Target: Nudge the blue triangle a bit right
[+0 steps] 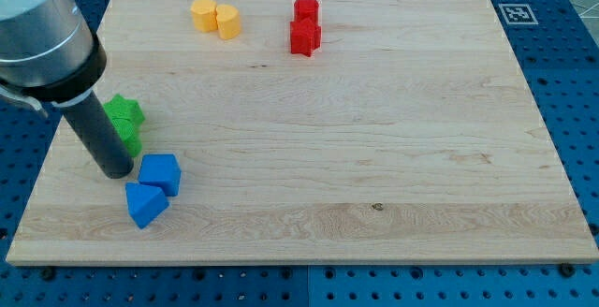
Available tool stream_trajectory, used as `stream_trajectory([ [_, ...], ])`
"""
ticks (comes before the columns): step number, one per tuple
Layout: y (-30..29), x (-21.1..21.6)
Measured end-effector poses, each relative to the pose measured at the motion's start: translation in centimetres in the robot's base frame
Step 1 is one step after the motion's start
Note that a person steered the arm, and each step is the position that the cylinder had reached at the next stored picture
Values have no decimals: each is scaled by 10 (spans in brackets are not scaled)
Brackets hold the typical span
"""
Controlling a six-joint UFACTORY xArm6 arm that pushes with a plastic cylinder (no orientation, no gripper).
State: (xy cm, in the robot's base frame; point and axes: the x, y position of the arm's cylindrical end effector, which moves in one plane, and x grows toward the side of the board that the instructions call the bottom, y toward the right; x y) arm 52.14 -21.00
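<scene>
The blue triangle (145, 204) lies near the board's lower left corner. A second blue block (160, 173), cube-like, touches it just above and to the right. My tip (117, 173) rests on the board just left of the blue cube and up-left of the blue triangle, a small gap away from both. The rod rises toward the view's top left and partly hides two green blocks (124, 120) behind it.
Two yellow blocks (216, 16) sit together near the top edge, left of centre. Two red blocks (305, 28) sit together near the top centre. The wooden board (374, 157) lies on a blue pegboard. A fiducial tag (514, 13) is at the top right.
</scene>
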Motion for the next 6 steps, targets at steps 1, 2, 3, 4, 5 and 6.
stream_trajectory([
  [1, -1, -3],
  [2, -1, -3],
  [3, 2, 9],
  [4, 2, 38],
  [5, 9, 59],
  [6, 24, 69],
])
